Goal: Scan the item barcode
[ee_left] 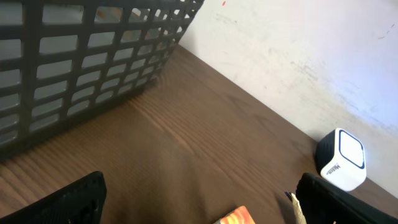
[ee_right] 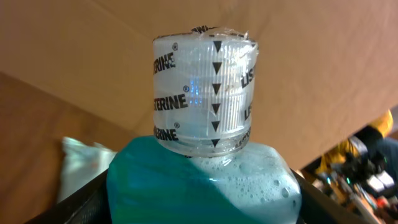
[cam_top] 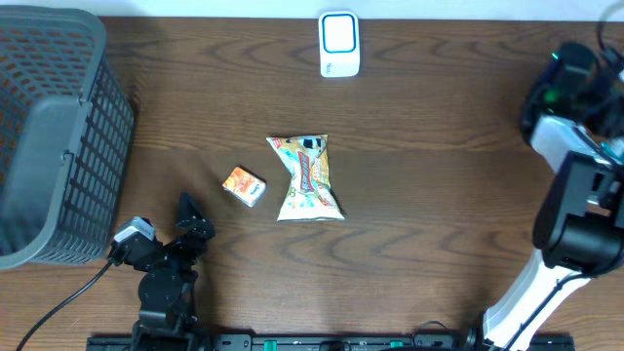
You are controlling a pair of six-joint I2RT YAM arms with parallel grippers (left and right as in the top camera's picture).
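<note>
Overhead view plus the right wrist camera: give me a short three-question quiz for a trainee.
1. True or false: the snack bag lies inside the basket.
2. Which lies nearest the orange box? A scanner, B snack bag, C basket.
3. Which brand name is printed on the cap of the bottle in the right pincer?
Key: 1 false; 2 B; 3 Listerine.

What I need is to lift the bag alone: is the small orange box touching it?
Apart. The overhead view shows a strip of bare table between the orange box and the bag.
</note>
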